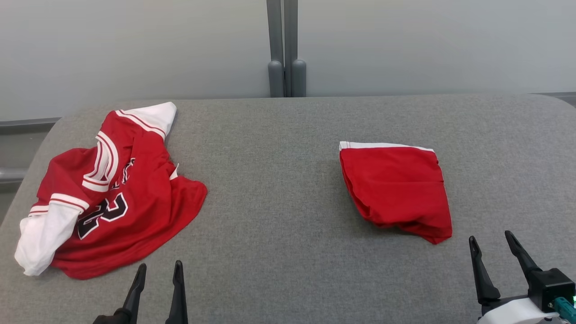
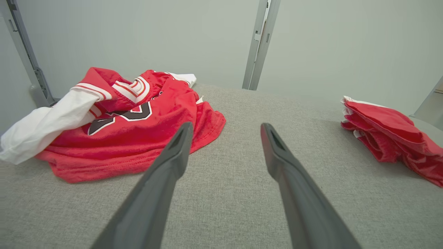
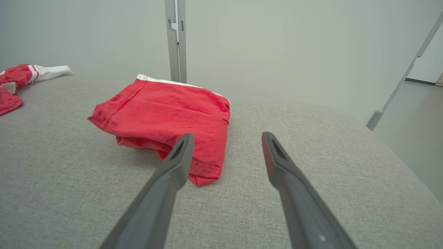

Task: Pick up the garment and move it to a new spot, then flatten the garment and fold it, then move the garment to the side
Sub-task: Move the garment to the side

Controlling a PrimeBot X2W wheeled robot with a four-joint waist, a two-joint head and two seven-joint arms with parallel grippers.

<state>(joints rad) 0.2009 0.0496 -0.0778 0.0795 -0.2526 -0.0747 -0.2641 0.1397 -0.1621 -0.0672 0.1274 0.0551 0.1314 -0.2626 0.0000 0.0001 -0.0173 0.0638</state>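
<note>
We judge that we are at the very start of the task. The crumpled jersey (image 1: 121, 193), red with white sleeves, lies in a heap on the left part of the counter (image 1: 279, 202) and is not yet touched. A folded red garment (image 1: 396, 189) rests well apart on the right part, and it seems to us not yet finished. Our left fingers (image 1: 136, 285) are spread wide and hold nothing, low at the near edge and close to the hem of the jersey. Our right fingers (image 1: 479, 270) are spread as well and empty, near the lower corner of the folded piece. The next move, we think, calls for the right arm to reach forward and pinch the folded piece at its near right corner, taking enough cloth that it does not slip out. The counter is covered with grey woven fabric and has rounded far corners. Behind it stands a plain pale wall (image 1: 135, 45) with a grey double post (image 1: 286, 45) in the middle.
</note>
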